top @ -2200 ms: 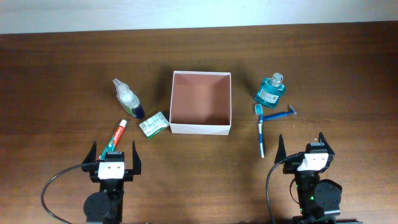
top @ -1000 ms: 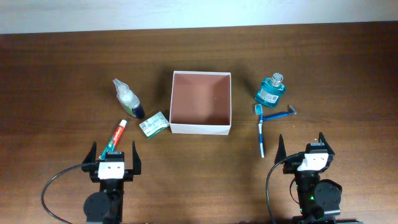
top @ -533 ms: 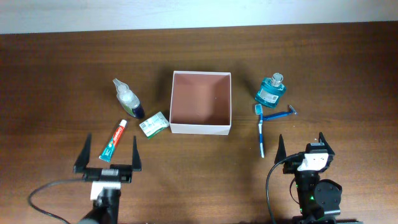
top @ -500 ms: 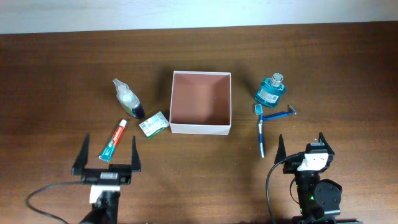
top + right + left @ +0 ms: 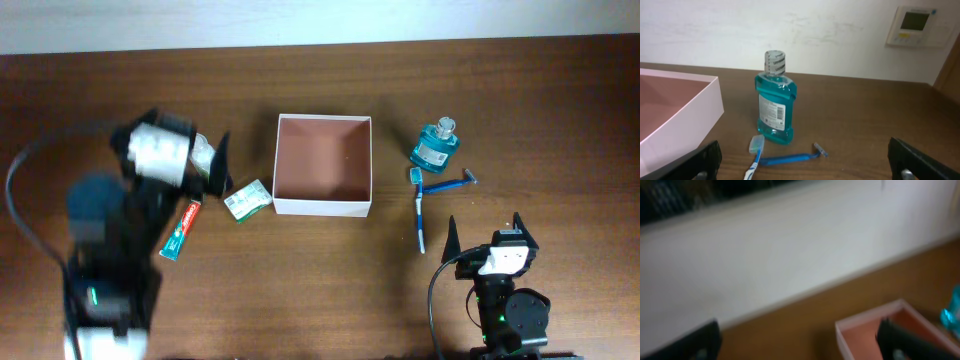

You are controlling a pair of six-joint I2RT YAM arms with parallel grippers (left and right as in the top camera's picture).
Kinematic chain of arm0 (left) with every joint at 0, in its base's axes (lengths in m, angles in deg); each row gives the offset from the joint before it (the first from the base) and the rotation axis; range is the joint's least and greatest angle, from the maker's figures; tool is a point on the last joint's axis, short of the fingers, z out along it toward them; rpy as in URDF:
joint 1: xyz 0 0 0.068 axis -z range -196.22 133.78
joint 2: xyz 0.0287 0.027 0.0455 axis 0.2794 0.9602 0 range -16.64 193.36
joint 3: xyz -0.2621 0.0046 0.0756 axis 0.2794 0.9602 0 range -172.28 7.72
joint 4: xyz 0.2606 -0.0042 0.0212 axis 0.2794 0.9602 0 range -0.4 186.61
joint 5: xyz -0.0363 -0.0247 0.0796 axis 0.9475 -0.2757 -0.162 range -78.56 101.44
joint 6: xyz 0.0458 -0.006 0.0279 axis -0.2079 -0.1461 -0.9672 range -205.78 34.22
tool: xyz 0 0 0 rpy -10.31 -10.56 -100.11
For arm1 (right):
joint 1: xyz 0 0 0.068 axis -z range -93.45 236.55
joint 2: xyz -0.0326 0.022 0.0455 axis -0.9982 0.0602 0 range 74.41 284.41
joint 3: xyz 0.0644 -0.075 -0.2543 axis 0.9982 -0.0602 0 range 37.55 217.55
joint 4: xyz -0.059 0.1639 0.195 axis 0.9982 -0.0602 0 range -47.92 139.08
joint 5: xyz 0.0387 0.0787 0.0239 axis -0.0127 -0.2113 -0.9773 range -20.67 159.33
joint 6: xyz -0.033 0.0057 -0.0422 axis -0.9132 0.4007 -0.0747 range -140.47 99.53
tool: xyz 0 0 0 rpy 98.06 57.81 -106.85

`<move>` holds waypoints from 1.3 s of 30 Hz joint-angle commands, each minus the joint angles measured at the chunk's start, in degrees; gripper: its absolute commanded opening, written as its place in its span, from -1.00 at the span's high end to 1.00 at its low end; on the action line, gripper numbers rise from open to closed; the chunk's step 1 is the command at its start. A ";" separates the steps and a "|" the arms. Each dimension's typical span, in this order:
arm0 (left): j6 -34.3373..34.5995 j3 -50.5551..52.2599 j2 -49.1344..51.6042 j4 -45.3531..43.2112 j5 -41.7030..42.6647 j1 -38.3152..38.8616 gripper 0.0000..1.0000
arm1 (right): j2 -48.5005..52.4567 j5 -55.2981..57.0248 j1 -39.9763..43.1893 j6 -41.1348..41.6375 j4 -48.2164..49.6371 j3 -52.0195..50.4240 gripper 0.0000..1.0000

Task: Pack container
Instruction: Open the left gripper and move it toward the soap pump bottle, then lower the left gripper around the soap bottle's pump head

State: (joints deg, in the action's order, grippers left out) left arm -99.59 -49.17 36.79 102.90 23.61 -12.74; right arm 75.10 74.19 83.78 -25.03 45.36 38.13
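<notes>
The container [image 5: 322,207], a square white box with a reddish-brown inside, stands mid-table with nothing in it. It also shows blurred at the lower right of the left wrist view [image 5: 860,322] and at the left of the right wrist view [image 5: 695,102]. My left gripper [image 5: 190,142] is raised and motion-blurred over the clear bottle [image 5: 205,152], left of the box. Its fingers [image 5: 700,342] stand wide apart, so the left gripper [image 5: 797,345] is open with nothing in it. My right gripper [image 5: 484,226] rests open near the front edge, the right gripper [image 5: 805,167] facing the toiletries.
A toothpaste tube [image 5: 181,228] and a small green-white packet [image 5: 247,199] lie left of the box. To its right stand a teal bottle [image 5: 435,145] [image 5: 775,100], a toothbrush [image 5: 419,210] [image 5: 754,157] and a blue razor [image 5: 450,184] [image 5: 797,157].
My left arm has lifted off its rest at the front edge and swung up and forward over the clear bottle, still open. The right arm has not moved.
</notes>
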 commanded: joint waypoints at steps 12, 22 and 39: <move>4.70 -15.45 21.88 14.01 -0.07 0.11 -0.98 | -0.48 0.09 0.26 0.11 -0.44 -0.26 -0.96; 39.93 -15.32 22.40 19.45 -21.44 0.11 -0.15 | -0.48 0.09 0.26 0.11 -0.44 -0.26 -0.97; 39.91 -15.32 32.48 20.39 -20.96 0.11 -0.63 | -0.48 0.09 0.26 0.11 -0.44 -0.26 -0.97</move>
State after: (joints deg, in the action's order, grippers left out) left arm -60.64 -63.46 68.02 123.10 3.02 -12.69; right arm 75.10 74.22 83.78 -25.03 45.38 38.13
